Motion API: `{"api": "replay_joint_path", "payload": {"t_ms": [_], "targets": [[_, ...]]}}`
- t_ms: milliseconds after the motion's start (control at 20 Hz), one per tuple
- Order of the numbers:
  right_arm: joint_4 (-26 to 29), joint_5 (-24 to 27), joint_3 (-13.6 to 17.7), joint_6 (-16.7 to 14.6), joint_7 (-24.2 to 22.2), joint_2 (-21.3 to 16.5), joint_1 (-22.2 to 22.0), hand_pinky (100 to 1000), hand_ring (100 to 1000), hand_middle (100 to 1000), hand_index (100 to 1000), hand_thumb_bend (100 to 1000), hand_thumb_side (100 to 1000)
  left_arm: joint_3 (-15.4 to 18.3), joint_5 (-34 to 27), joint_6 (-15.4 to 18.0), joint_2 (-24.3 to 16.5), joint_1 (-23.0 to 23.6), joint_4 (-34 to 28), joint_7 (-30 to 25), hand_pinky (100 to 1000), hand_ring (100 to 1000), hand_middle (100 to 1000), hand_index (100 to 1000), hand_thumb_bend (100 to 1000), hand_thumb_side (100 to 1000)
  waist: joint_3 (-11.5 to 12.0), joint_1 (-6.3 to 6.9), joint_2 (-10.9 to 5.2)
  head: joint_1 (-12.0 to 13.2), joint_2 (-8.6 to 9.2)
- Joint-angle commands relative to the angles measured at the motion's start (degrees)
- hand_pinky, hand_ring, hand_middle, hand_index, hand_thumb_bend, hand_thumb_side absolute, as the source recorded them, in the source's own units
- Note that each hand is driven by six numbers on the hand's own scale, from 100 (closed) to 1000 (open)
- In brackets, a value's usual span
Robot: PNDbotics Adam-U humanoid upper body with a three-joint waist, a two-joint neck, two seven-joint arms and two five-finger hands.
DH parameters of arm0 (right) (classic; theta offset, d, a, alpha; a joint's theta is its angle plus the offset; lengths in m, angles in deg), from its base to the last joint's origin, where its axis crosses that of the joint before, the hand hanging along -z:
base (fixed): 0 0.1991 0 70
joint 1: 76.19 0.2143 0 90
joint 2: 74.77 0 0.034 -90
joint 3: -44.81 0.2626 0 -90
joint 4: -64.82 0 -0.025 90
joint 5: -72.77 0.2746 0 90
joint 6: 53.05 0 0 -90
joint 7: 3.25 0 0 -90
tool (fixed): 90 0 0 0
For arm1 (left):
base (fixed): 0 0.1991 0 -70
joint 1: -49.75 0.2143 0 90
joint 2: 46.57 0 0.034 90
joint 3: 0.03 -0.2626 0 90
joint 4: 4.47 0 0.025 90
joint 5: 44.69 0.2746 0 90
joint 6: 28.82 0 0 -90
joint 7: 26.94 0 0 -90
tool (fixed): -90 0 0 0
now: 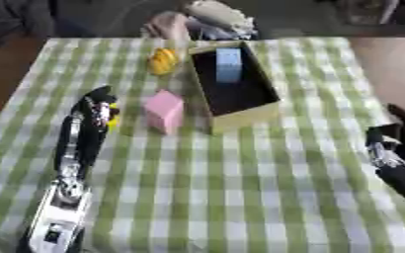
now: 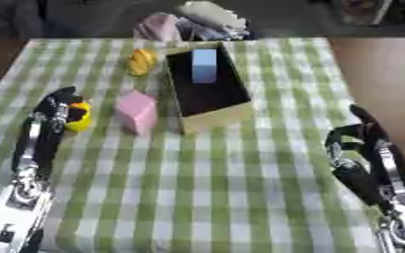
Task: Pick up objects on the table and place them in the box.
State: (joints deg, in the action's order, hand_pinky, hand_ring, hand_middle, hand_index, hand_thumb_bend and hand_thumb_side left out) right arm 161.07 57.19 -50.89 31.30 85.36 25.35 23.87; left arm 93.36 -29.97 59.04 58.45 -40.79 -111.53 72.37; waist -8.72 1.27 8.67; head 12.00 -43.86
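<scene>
Green-and-white checked cloth covered the middle of the worktop (image 1: 240, 197), and our left hand (image 2: 60, 111) was parked right up against a small yellow thing (image 2: 81, 121), which sat just off the hand's right side, toward the box. We couldn't make out what the yellow thing was, only a rounded blob of colour, and we couldn't tell whether our fingers were curled onto it or just resting beside it.

The pink block (image 1: 164, 111) stood a bit further right, between our left hand and the cardboard box (image 1: 249, 116), just beside the box's near left corner. The box's long axis ran away from us, slightly angled, and a light blue block (image 1: 228, 64) was already inside at the far end. A yellow-orange lump (image 1: 163, 61) lay near the box's far left corner.

So everything loose was on the left of the box, and our left hand was clearly the nearer one; the carry would go rightward over the box wall. Our right hand (image 2: 353, 148) sat idle near the right edge, well apart from everything, fingers looking relaxed and holding nothing.

Beyond the far edge there was some bundled cloth (image 2: 197, 20) and dark floor.
</scene>
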Motion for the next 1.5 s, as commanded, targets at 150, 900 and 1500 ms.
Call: {"api": "replay_joint_path", "payload": {"t_ms": [150,900,1500], "targets": [[1.1,-0.2,0.3,-0.2,-0.1,-0.6,0.5,663,787,602,965,100,470,0.1,0.4,0.1,-0.1,-0.5,-1.3,-0.1,713,648,664,826,100,854,0.0,0.55,0.22,0.0,-0.26],[1.0,-0.2,0.3,-0.2,-0.1,-0.6,0.5,663,788,602,965,100,470,0.3,0.8,0.1,-0.9,-0.5,-1.7,-0.2,715,650,667,826,100,823,-0.2,0.64,0.29,-0.1,-0.26],[0.9,-0.5,0.3,-0.1,-0.2,-1.5,0.4,663,788,603,965,100,470,2.6,10.7,-1.3,-27.4,3.5,-7.5,-10.5,747,690,712,843,100,376,-0.9,2.01,-0.31,-0.2,-0.26]]}}
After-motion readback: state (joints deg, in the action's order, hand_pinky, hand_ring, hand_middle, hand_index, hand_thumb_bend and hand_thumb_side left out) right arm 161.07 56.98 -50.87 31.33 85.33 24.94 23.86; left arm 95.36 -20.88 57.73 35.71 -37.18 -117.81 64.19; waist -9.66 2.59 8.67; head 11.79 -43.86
